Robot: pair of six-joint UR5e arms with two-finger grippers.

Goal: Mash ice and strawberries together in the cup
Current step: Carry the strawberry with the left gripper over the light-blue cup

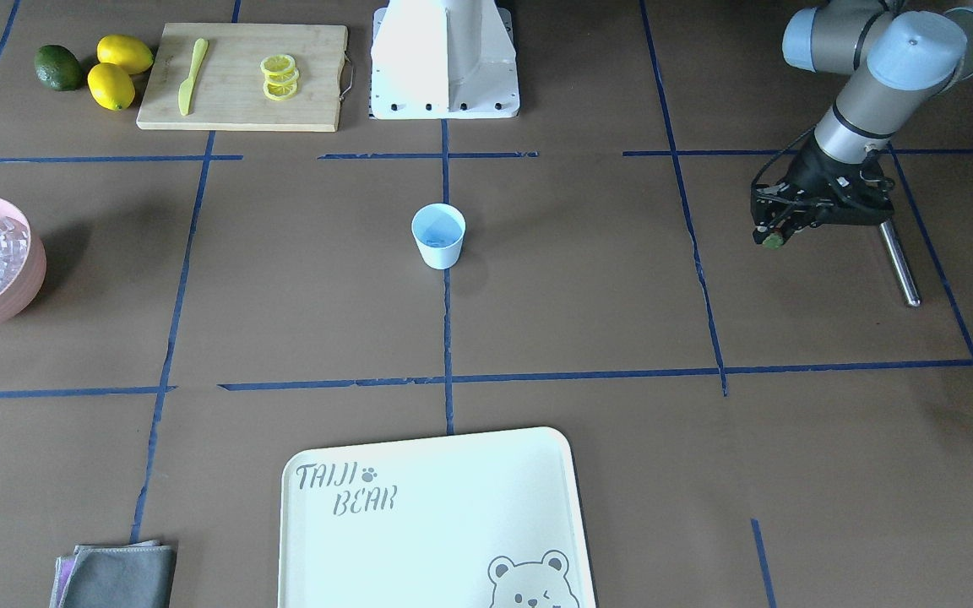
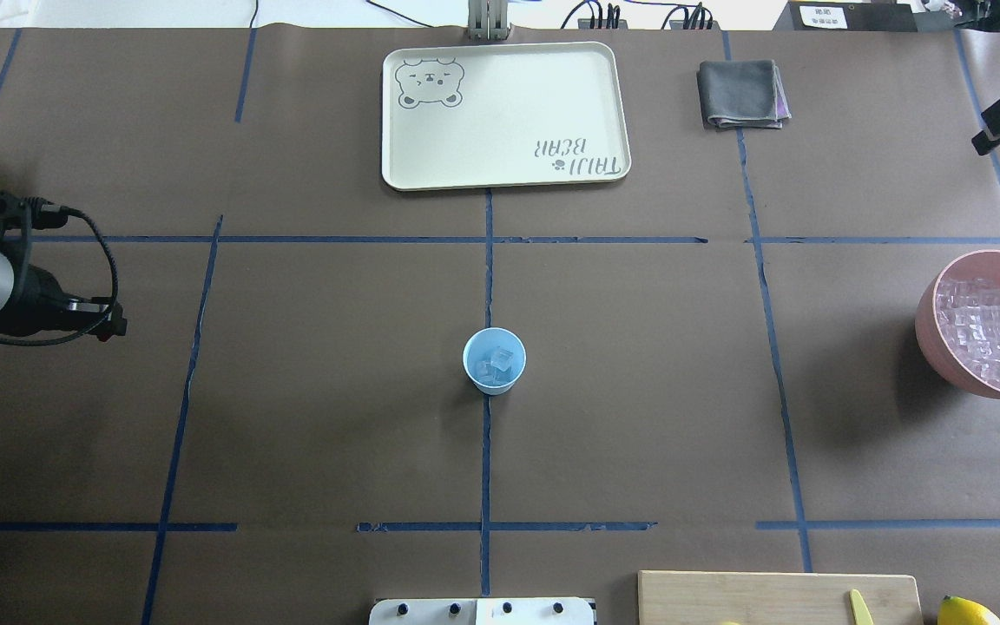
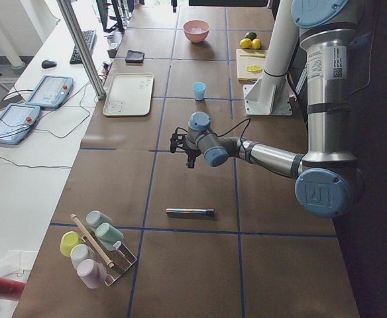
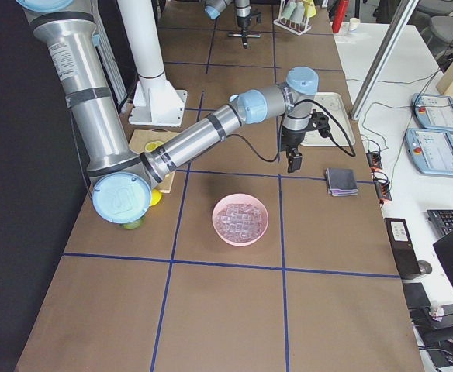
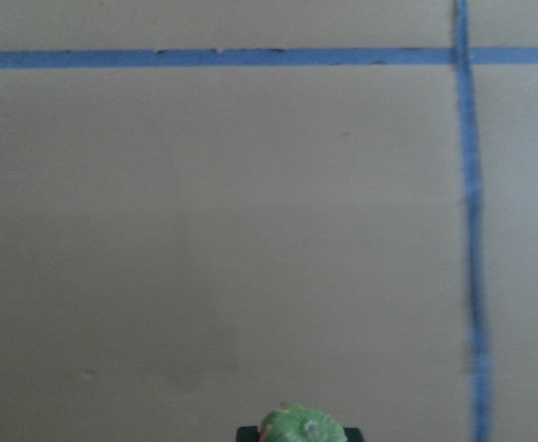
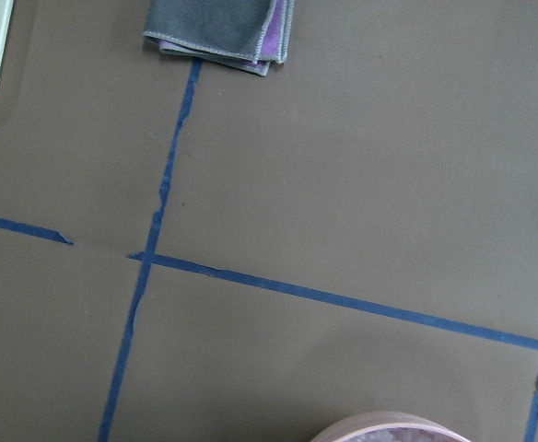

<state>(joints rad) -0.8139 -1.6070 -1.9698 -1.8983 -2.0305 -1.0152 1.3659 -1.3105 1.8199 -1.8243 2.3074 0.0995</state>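
Cup (image 2: 470, 354), light-blue, ice cubes (image 2: 500, 365) inside

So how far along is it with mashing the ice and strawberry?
Not mashing yet, it seems: a few ice cubes already sit in the blue cup. In hand: the left gripper is shut on a strawberry, well off to the cup's side. Left to do: drop the berry in, then mash. A metal rod, possibly the masher, lies on the table unheld.

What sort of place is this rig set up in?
Probably a robotics lab staged for drink prep: taped grid on the table, teach pendants on a side desk, cutting board with lemon slices.
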